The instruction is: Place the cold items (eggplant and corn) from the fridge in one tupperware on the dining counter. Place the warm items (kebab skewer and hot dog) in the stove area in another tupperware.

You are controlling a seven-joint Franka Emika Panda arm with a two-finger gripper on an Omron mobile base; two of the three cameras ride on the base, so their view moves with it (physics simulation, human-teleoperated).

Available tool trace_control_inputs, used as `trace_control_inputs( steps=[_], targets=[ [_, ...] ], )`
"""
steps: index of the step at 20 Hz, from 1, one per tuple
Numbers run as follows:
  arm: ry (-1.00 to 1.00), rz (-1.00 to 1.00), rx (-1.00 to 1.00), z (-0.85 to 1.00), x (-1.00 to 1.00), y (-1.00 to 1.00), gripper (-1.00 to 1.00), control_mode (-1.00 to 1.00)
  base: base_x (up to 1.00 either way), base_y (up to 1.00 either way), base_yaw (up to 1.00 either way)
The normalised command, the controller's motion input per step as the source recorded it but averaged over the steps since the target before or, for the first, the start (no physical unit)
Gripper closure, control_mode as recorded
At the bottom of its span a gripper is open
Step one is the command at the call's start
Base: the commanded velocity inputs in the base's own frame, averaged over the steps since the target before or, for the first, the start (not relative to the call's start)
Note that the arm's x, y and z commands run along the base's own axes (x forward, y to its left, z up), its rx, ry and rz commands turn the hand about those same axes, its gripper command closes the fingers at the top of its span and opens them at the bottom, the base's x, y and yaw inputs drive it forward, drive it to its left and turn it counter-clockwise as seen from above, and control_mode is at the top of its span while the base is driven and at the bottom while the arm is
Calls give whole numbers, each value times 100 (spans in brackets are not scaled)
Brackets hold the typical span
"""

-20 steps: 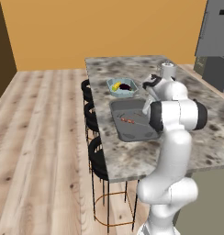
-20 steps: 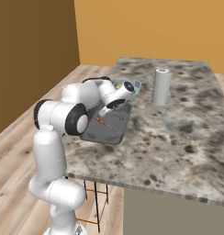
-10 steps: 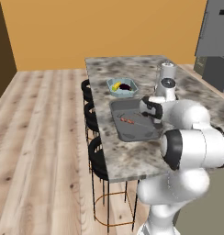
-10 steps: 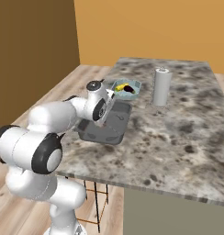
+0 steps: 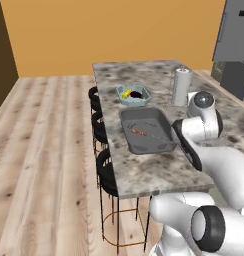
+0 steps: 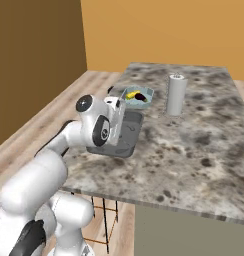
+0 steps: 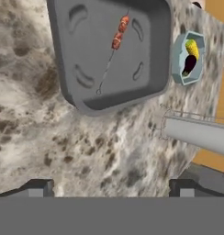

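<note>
The grey tupperware point(image 7: 72, 69) lies on the dining counter with the kebab skewer point(image 7: 117, 39) resting inside it, also seen as the skewer point(image 5: 139, 132) in the left base view. Beyond it stands a small blue tupperware point(image 7: 180, 69) holding the yellow corn point(image 7: 192, 47) and the dark eggplant point(image 7: 189, 63). My gripper point(image 7: 111, 188) hovers open above bare counter on the near side of the grey tupperware, with nothing between its fingertips point(image 7: 38, 187). The hot dog is out of view.
A paper towel roll point(image 5: 181, 86) stands upright to the right of the blue tupperware point(image 5: 132, 95). Black bar stools point(image 5: 105, 170) line the counter's left edge over the wooden floor. A grey appliance point(image 5: 236, 35) stands at the far right.
The arm has drawn back from above the grey tupperware toward the base and folded up. The jaws stay wide open. The skewer has not moved.
</note>
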Motion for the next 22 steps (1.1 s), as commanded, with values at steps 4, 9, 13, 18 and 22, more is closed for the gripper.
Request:
trace_control_inputs(
  steps=[4, 9, 13, 18, 22],
  targets=[
    [21, 1, -6, 45, -100, -6, -100, -100, 0, 0, 0],
    [27, 21, -5, 2, -100, 58, -100, -100, 0, 0, 0],
    [11, 50, 0, -18, -100, 37, -100, -100, 0, 0, 0],
    [0, 51, 6, -31, -100, 3, -100, -100, 0, 0, 0],
    [-2, 46, -2, -27, -100, 53, -100, -100, 0, 0, 0]
  ],
)
